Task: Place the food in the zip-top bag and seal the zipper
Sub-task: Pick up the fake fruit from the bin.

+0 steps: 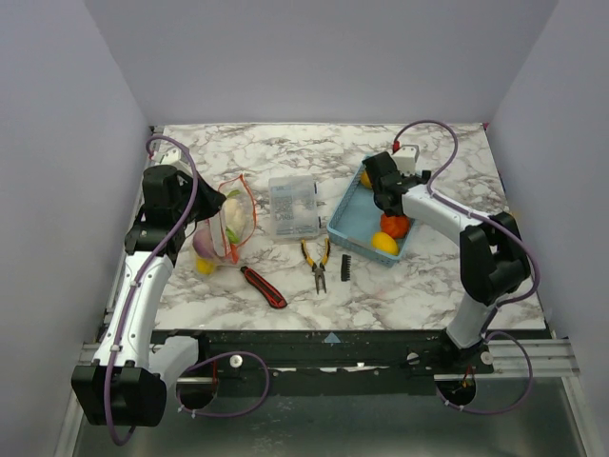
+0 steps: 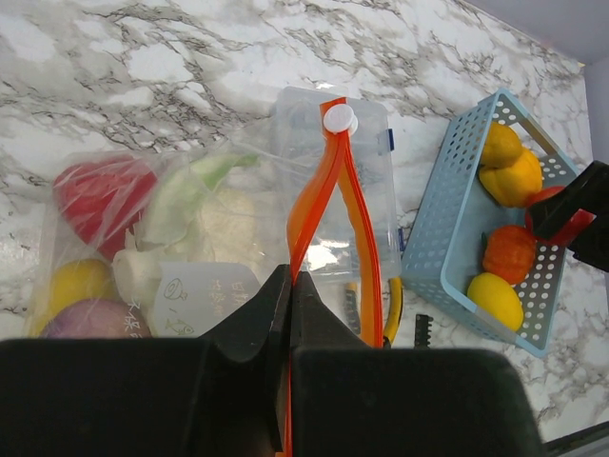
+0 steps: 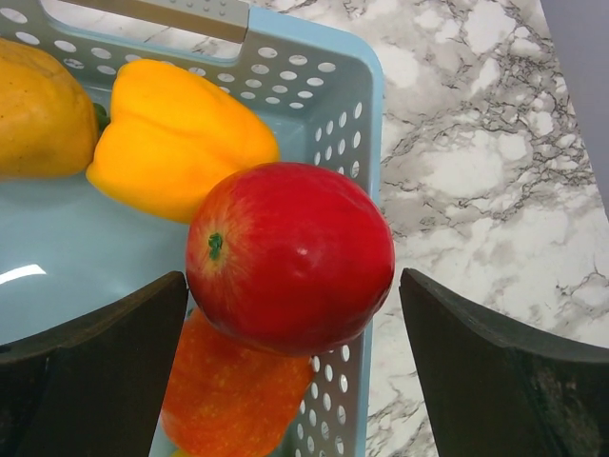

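The zip-top bag (image 1: 233,221) hangs at the left, mouth up and gaping. My left gripper (image 1: 214,205) is shut on its red-orange zipper (image 2: 324,190), near the end opposite the white slider (image 2: 339,118). Behind the plastic (image 2: 190,248) show a red pepper (image 2: 100,195), a white-green piece (image 2: 205,205), a yellow piece (image 2: 76,283) and a purple one (image 2: 81,319). My right gripper (image 3: 293,286) is open over the basket (image 1: 347,217), fingers either side of a red apple (image 3: 290,257). The apple lies on an orange piece (image 3: 238,390) beside a yellow pepper (image 3: 176,138).
A rigid clear compartment box (image 1: 294,208) stands between bag and basket. Yellow-handled pliers (image 1: 317,259), a red-and-black utility knife (image 1: 264,286) and a small black toothed piece (image 1: 346,268) lie in front. The basket also holds a yellow fruit (image 1: 384,244).
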Controlling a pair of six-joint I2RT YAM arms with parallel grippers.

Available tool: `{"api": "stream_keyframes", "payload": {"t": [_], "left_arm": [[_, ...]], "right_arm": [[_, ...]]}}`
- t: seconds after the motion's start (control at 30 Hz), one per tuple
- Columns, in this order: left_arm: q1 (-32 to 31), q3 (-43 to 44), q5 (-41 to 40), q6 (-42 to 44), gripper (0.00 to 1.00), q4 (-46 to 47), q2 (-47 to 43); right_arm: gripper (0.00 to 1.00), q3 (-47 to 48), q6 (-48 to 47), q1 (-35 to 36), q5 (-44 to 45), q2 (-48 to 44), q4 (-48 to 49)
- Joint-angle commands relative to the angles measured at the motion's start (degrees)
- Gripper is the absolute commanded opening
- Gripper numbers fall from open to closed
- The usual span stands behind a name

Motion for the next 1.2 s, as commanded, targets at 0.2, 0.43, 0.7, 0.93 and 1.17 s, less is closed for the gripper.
{"api": "stream_keyframes", "payload": {"t": [0.2, 0.43, 0.7, 0.93, 1.17], "left_arm": [[0.27, -0.28, 1.31, -0.39, 0.0, 0.99, 0.8], [0.27, -0.36, 1.29, -0.39, 0.0, 1.06, 0.7], [0.31, -0.22, 1.47, -0.39, 0.0, 0.92, 0.88], [0.26, -0.36, 1.71, -0.48, 0.0, 1.08, 1.06], [0.26, -0.29, 1.6, -0.48, 0.0, 1.08, 1.06]], "right_arm": [[0.75, 2.61, 1.64, -0.27, 2.55, -0.26, -0.75], [0.49, 1.12, 1.46, -0.19, 0.62, -4.01, 0.4], [0.15, -1.93, 1.71, -0.19, -7.59, -11.33, 3.63], [0.0, -8.0, 6.54, -0.09, -35.14, -19.46, 15.71], [0.0, -19.7, 24.62, 1.26, -70.75, -21.28, 52.02]]}}
